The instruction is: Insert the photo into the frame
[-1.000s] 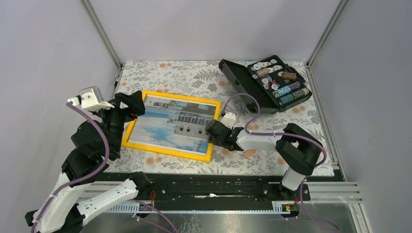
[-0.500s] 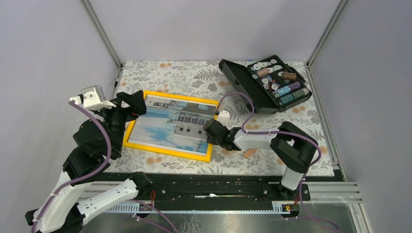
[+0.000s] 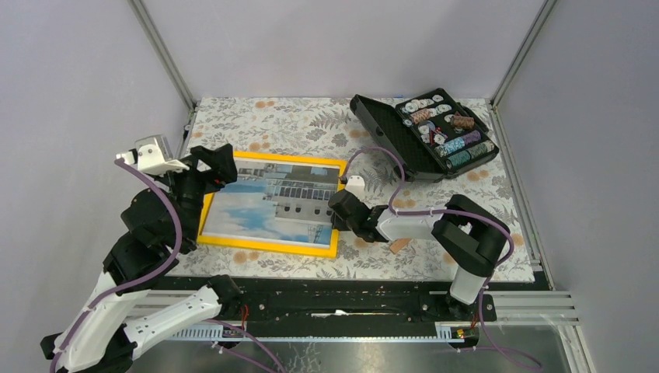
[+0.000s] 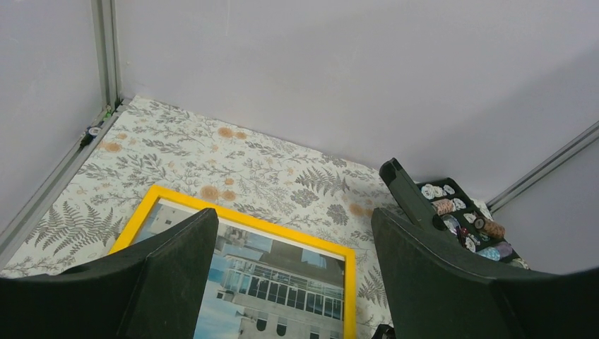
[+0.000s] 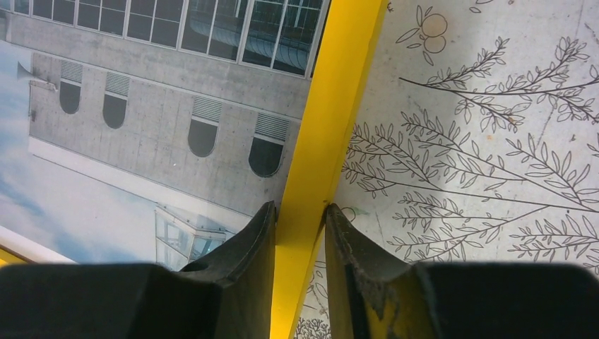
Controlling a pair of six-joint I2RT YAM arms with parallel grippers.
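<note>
Photo: large rectangular paper print of a white building under blue sky (image 3: 268, 206), lying face up inside the orange-yellow picture frame (image 3: 264, 246), its edges within the border; it looks seated.
Frame: flat on the floral tablecloth (image 3: 311, 124), well apart from the black case of chips (image 3: 423, 132).
Right gripper (image 5: 300, 219): jaws narrow, straddling the frame's right border, one finger on the print side and one on the cloth side. Judged to be a pinch to steady or shift the frame.
Left gripper (image 4: 293, 219): jaws wide, holding nothing, hovering above the frame's left end; likely in reserve.
Risk: dragging the border could displace the print.
</note>
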